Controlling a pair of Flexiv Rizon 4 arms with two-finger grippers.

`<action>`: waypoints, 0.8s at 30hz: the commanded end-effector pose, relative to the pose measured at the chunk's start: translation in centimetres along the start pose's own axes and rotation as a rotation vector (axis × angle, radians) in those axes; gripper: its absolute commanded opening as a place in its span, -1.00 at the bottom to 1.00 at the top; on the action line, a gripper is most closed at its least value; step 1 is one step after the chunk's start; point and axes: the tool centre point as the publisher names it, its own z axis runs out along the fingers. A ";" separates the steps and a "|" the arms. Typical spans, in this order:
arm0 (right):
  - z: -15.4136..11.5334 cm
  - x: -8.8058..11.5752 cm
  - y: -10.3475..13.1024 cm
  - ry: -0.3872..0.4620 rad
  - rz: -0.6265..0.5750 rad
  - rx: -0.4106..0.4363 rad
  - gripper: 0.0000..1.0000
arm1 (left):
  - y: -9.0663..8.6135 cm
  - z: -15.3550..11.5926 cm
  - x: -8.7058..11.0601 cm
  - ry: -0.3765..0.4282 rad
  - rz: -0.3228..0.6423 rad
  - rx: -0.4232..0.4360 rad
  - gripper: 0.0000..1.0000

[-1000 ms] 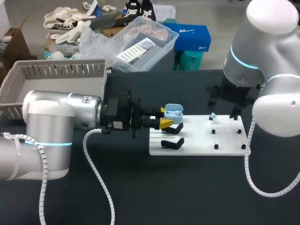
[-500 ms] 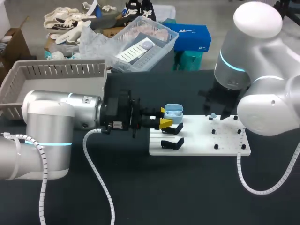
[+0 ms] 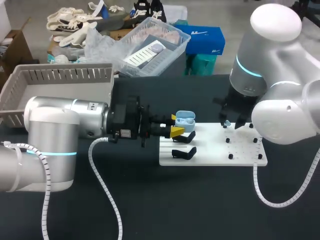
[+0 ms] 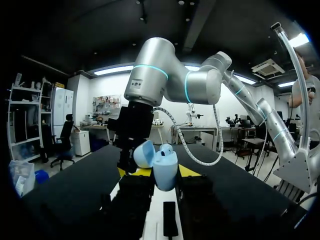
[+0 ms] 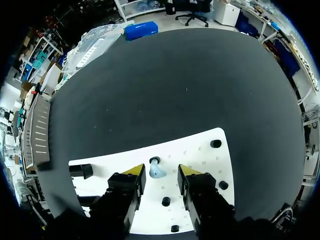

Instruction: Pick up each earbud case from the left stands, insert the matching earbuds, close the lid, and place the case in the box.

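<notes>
From above, the left gripper (image 3: 176, 125) pinches a pale blue earbud case (image 3: 184, 119), lid up, over the far-left part of the white board (image 3: 212, 150), just above 2 black stands (image 3: 184, 152). The right gripper (image 3: 231, 118) hangs over a small blue earbud (image 3: 227, 123) at the board's far edge. A grey box (image 3: 55, 85) sits far left.

Left wrist view: the earbud case (image 4: 165, 175) stands clamped between the fingers, its lid (image 4: 144, 154) tipped open, 1 earbud (image 4: 166, 149) seated inside.

Right wrist view: the right gripper (image 5: 161, 170) is spread, with the earbud (image 5: 156, 172) standing on the white board (image 5: 200, 155) between its yellow tips, touching neither as far as I can see
</notes>
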 end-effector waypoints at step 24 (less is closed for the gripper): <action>0.5 0.0 0.5 0.012 -0.015 0.008 -1.00 | 0.0 0.0 0.0 0.001 0.000 -0.002 -1.00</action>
